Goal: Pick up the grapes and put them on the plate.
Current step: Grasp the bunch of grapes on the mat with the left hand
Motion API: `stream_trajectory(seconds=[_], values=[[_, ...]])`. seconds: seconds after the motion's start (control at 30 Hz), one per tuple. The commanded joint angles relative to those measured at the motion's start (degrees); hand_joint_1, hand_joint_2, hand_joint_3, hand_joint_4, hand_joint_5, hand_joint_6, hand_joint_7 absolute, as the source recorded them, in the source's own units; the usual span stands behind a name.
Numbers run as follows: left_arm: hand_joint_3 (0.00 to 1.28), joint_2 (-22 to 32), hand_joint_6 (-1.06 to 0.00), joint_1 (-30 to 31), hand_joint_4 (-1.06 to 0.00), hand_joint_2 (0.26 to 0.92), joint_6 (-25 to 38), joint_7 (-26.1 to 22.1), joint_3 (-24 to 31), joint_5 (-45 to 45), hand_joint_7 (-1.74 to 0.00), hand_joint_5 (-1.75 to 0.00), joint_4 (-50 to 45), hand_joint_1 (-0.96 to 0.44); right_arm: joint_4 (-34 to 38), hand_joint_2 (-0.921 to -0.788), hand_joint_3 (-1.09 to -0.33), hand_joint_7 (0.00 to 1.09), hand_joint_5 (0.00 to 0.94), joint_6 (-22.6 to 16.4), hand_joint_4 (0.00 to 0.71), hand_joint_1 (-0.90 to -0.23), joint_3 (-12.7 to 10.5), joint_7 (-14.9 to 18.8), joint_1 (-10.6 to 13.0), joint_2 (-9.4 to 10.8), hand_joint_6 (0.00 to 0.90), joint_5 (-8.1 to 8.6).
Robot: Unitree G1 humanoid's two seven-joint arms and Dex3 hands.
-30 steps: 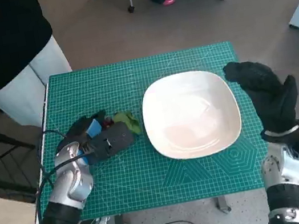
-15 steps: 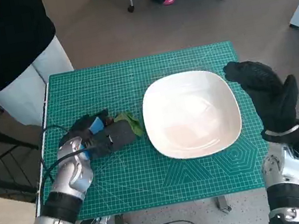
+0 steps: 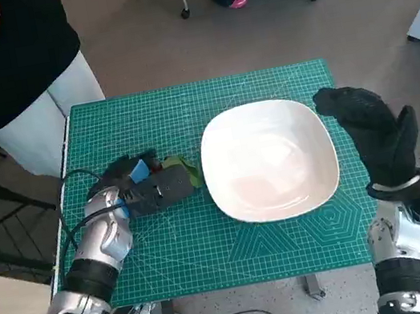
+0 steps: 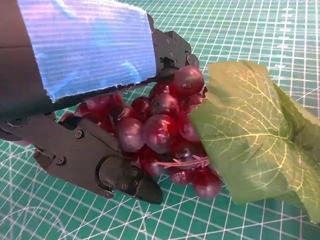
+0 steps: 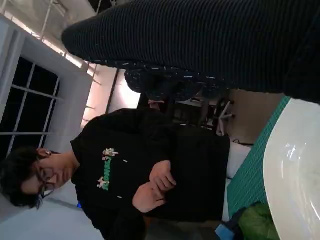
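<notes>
A bunch of dark red grapes [image 4: 160,130] with a green leaf [image 4: 250,135] lies on the green cutting mat [image 3: 186,112], left of the white plate [image 3: 267,159]. My left hand [image 3: 147,191] lies over the bunch and its black fingers [image 4: 125,175] reach round the grapes from both sides. In the head view only the leaf [image 3: 183,170] and a bit of red grapes [image 3: 155,167] stick out from under it. My right hand [image 3: 372,132] hovers at the plate's right edge with its fingers apart, holding nothing.
A person [image 3: 5,55] in a black top and pale trousers stands at the table's far left corner, also seen in the right wrist view as a person [image 5: 150,170] with clasped hands. A cable [image 3: 76,180] runs along my left forearm.
My left hand has crept a little further over the grapes and its fingers have stayed about as wide open as before. The leaf has nudged slightly toward the plate. The right hand has held still.
</notes>
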Motion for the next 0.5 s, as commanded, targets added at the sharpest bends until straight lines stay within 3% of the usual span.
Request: stream_trajectory(seconds=[0.03, 0.5], values=[[0.0, -1.5, -0.27, 0.7, -0.11, 0.799, -1.7, 1.9, -0.9, -0.5, -0.01, -0.01, 3.9, -0.44, 0.2, -0.921, -0.519, 0.0, 0.0, 0.8, 0.558, -0.382, 0.0, 0.5, 1.0, -0.5, 0.509, -0.08], [0.0, -2.5, -0.32, -0.7, -0.17, 0.79, -4.1, 3.8, -1.4, -1.2, -0.02, -0.02, 9.2, -0.42, 0.0, -0.921, -0.519, 0.0, 0.0, 0.8, 0.558, -0.382, 0.0, 0.5, 1.3, -0.7, 0.509, 0.01]])
